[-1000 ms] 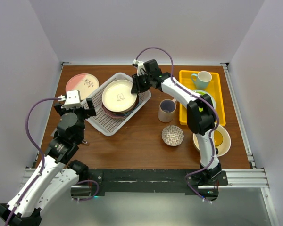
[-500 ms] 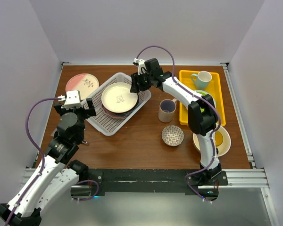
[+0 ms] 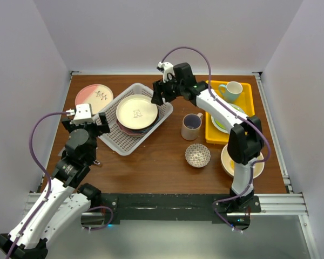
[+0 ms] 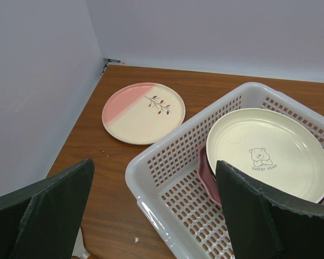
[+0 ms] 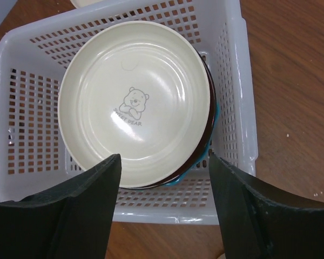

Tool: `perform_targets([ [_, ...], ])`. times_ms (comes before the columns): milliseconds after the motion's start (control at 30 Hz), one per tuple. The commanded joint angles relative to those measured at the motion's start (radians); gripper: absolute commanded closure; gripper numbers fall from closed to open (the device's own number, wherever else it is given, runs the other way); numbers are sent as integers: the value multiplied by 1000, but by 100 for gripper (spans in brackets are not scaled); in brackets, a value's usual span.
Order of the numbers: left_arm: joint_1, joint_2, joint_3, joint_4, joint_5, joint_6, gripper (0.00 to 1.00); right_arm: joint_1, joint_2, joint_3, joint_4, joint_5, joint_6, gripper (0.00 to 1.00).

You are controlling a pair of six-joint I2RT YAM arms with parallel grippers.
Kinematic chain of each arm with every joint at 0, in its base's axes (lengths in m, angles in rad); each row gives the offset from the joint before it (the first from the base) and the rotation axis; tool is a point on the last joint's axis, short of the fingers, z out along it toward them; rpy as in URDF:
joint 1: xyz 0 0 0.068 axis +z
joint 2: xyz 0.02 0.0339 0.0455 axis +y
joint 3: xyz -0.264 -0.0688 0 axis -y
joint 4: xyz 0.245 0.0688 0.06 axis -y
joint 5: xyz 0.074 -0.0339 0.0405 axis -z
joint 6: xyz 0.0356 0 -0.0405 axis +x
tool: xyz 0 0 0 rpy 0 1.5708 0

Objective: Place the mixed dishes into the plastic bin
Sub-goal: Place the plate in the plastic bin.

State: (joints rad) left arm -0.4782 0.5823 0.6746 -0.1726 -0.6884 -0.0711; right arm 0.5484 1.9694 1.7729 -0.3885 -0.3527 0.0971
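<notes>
Cream plate (image 3: pixel 136 111) tops the stack inside the bin (image 3: pixel 111 136) on the tabletop (image 3: pixel 162 164). Right claw (image 5: pixel 164 164) hangs above it, spread wide, empty. Left claw (image 4: pixel 154 164) gapes wide at the bin's near corner. Pink-and-cream plate (image 3: pixel 94 97) lies outside.

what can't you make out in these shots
- Plates under the cream plate in the plastic bin: only rims show in every view, count unclear.
- Green-rimmed dish on the yellow tray: top view, right arm covers most of it.
- Large cream bowl: top view, same arm crosses it.
</notes>
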Motion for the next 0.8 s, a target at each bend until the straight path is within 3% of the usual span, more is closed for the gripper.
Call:
perform_targets([
  [0,9,1,-1,51,4,-18,0,-4,-109,-50,37,-45,-77,27],
  [433,16,14,-1,45,15,-27,0,-57,-339,-211,49,-241,-250,9],
  [767,35,30,0,41,35,-42,0,-183,-481,-368,157,-431,-206,2],
])
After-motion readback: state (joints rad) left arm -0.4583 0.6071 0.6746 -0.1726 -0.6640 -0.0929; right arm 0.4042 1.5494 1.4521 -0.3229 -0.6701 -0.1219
